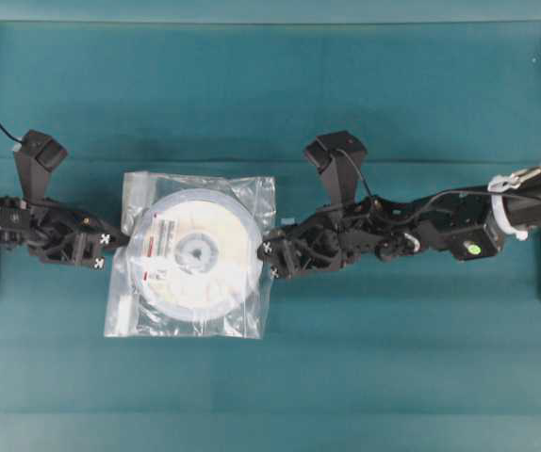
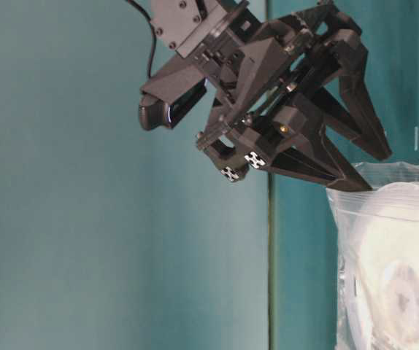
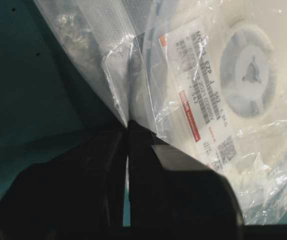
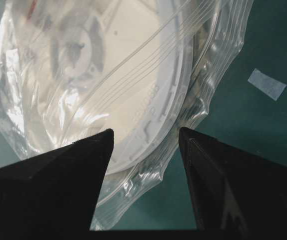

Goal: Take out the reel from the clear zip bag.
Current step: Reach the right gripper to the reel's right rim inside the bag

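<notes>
the reel (image 1: 195, 250) lies inside the clear zip bag (image 1: 252, 315) on the counter (image 1: 393, 377). my left gripper (image 3: 128, 131) pinches the bag's edge; my right gripper (image 4: 146, 137) gapes wide, empty, at the bag's opposite edge.

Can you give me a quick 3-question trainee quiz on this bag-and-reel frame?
1. True or false: the reel is already out of the bag.
2. Which pincer is pinching the bag's edge: A) left pincer B) right pincer?
3. Fill in: the right pincer's jaws stand ____ at the bag's edge.

Key: 1 false, it lies inside the bag; 2 A; 3 open.
</notes>
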Tool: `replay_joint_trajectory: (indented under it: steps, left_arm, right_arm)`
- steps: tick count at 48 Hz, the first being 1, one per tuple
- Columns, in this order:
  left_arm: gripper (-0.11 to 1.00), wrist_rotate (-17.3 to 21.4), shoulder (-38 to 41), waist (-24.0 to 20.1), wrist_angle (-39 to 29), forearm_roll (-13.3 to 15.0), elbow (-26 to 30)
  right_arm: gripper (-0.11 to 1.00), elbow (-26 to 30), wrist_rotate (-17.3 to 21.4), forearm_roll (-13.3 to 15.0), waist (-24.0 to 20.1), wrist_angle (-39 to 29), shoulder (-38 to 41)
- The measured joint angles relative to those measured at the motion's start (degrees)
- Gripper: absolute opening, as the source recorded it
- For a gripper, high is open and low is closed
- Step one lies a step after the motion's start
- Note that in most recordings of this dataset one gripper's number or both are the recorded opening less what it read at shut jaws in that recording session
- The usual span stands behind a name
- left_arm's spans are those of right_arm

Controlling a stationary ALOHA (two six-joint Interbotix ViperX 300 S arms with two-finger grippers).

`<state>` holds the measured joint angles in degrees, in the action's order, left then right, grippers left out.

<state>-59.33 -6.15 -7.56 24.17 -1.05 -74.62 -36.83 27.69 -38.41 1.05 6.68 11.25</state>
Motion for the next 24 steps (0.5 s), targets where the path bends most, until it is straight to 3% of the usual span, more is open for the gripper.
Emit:
replay_joint_trajectory:
  steps: [24]
  left_arm:
    - [-0.04, 0.0, 0.1, 0.0, -0.1, 0.0, 0.1]
  right_arm:
    - [0.77, 2.5, -0.1, -0.4, 0.0, 1.9, 3.0]
